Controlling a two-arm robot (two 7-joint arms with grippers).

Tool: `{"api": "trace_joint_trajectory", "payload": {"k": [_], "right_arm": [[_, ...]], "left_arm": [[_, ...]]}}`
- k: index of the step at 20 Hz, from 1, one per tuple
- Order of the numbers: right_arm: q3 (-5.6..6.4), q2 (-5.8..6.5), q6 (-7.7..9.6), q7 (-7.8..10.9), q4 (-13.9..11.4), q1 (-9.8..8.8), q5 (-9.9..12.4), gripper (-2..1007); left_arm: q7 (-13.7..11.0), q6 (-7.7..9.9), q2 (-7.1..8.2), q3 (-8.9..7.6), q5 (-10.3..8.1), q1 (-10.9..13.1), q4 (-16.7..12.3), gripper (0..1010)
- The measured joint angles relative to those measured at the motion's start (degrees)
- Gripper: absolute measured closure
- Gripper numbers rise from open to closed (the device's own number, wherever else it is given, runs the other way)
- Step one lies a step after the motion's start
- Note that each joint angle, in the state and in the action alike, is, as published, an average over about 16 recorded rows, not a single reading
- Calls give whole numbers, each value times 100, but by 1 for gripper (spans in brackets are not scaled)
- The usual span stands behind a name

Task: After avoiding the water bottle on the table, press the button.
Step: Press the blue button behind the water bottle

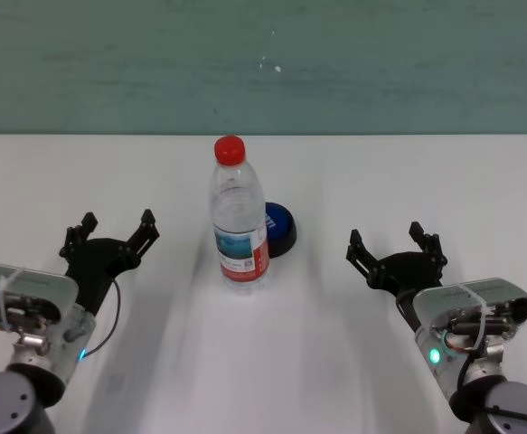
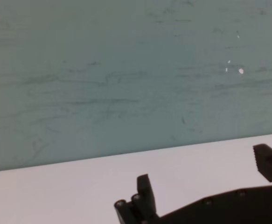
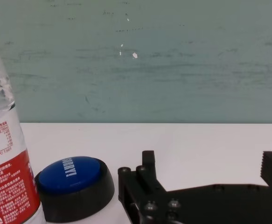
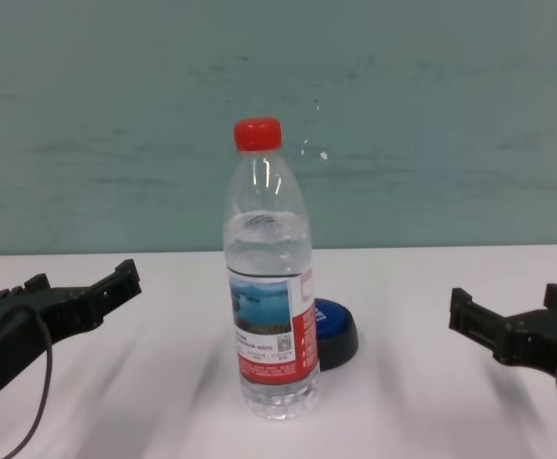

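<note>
Head view, counted: one white surface [image 1: 353, 380]; two grippers, left gripper [image 1: 114, 229] and right gripper [image 1: 395, 242], each spread wide and empty. One water bottle [image 1: 239, 217], upright, between them. One button [image 1: 279, 229], just behind the bottle, ahead-left of the right gripper.

A red cap and a label with a blue landscape photo and a red panel are seen on the clear water bottle [image 1: 239, 221]. The button [image 1: 280, 228] is blue-topped on a black base. The table [image 1: 408, 181] is plain white, and the wall [image 1: 263, 63] is streaked teal.
</note>
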Motion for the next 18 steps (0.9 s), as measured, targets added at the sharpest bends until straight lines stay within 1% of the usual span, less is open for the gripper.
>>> {"api": "trace_joint_trajectory", "payload": {"k": [15, 18], "right_arm": [[0, 0, 0, 0, 0, 0, 0, 1], [0, 0, 0, 0, 0, 0, 0, 1]], "left_arm": [[0, -1, 0, 0, 1, 0, 0, 10], [-11, -26, 3, 1, 22, 7, -4, 10]]}}
